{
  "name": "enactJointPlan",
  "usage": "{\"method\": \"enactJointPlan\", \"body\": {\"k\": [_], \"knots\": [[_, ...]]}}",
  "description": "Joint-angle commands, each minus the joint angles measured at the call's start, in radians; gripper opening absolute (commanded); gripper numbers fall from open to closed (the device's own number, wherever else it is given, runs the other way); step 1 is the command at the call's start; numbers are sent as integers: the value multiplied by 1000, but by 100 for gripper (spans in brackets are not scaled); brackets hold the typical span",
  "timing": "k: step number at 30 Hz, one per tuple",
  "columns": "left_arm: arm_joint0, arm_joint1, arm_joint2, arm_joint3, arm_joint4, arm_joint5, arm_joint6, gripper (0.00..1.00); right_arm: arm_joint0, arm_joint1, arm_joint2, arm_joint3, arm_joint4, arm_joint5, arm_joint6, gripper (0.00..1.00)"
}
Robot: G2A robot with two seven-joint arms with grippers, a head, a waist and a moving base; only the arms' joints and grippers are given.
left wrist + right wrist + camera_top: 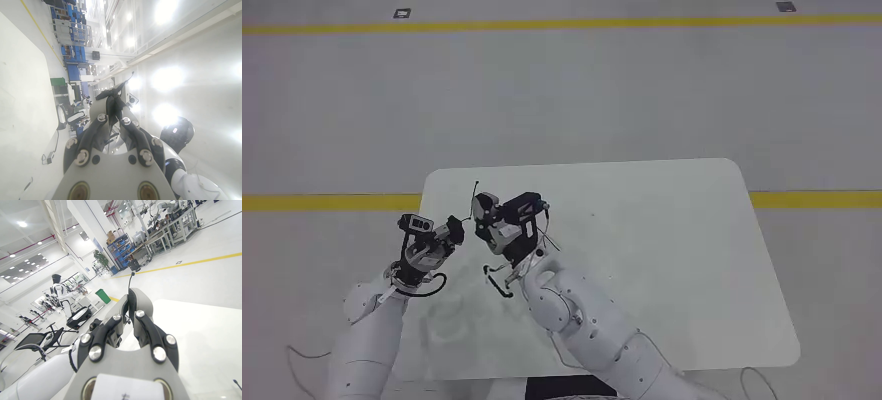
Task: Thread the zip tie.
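Zip tie, thin and black, pinched between the fully closed fingers of the right gripper. Its long axis runs upward in the right wrist view, small square head topmost, pointing toward the yellow floor line. In the top view both grippers sit close together above the left part of the table. The left gripper is likewise clamped on a black strip, seemingly a second tie, though glare blurs it.
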Motion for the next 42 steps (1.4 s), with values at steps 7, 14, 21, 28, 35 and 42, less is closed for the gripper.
{"method": "enactJointPlan", "body": {"k": [7, 14, 21, 28, 35, 42], "knots": [[0, 0, 0, 0, 0, 0, 0, 0, 2, -2, -5, 15, -2, 2, 10, 0], [0, 0, 0, 0, 0, 0, 0, 0, 3, -4, -7, 18, -8, 8, 14, 0], [0, 0, 0, 0, 0, 0, 0, 0, 3, -4, -4, 16, -20, 19, 11, 0], [0, 0, 0, 0, 0, 0, 0, 0, 1, -4, -3, 11, -28, 20, 13, 0], [0, 0, 0, 0, 0, 0, 0, 0, -3, -4, 2, 6, -38, 30, 5, 0], [0, 0, 0, 0, 0, 0, 0, 0, -1, -5, -1, 9, -32, 14, 16, 0]]}}
